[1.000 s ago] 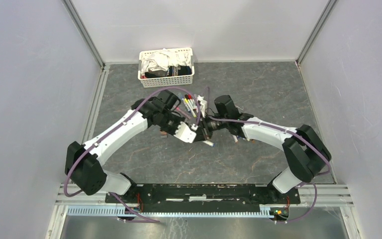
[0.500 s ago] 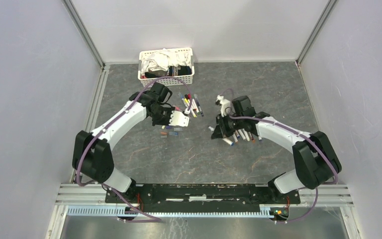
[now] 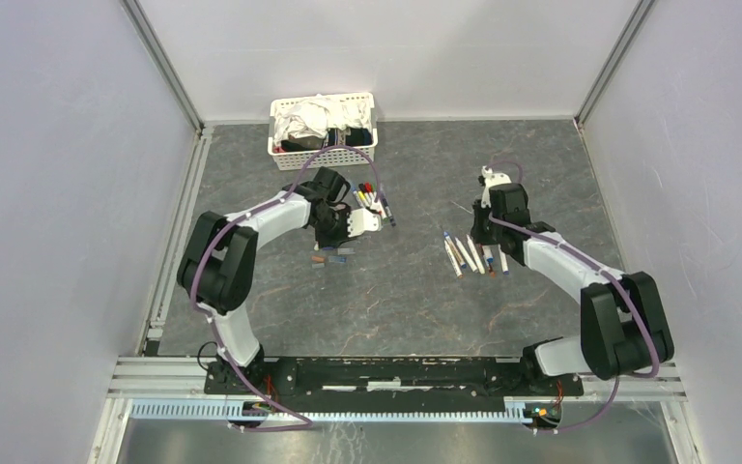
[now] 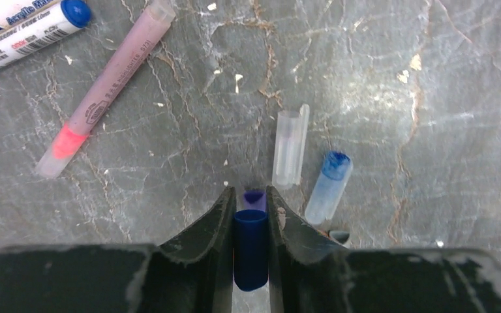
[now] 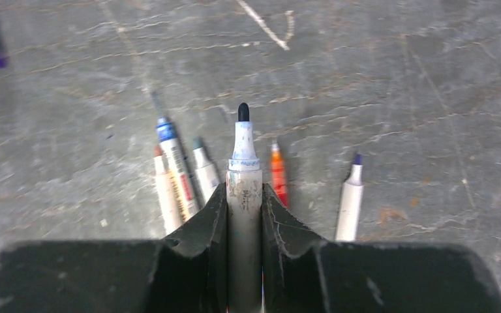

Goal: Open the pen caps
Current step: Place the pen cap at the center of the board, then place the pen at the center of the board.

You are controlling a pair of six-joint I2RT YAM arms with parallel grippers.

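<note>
Between the left fingers (image 4: 229, 205), which are starting to open, sits a dark blue cap (image 4: 250, 251), lying lengthwise in the narrow gap. Just past the tips, at one o'clock, a clear cap (image 4: 289, 149) lies on the grey desk (image 4: 417, 117). A pale blue cap (image 4: 328, 187) lies near it at two o'clock, and the two do not touch. Farther out at ten o'clock a pink pen (image 4: 101, 91) lies slantwise, and a blue-ended pen (image 4: 36, 26) crosses the eleven o'clock corner.

The right fingers (image 5: 219, 205) are clamped on an uncapped pen (image 5: 243, 156), its dark tip pointing to twelve o'clock. On the desk around it lie other uncapped pens, roughly parallel. There is a group of three (image 5: 181, 176) at ten o'clock, an orange pen (image 5: 278, 177) at one o'clock and a purple-tipped pen (image 5: 350, 199) at two o'clock. Whether the held pen touches any of them I cannot tell.

From above, a bunch of pens (image 3: 372, 201) with coloured ends lies just beside the left fingers at twelve o'clock. A white basket (image 3: 324, 155) of cloths stands at eleven o'clock, near the far wall. The two arms are well apart.
</note>
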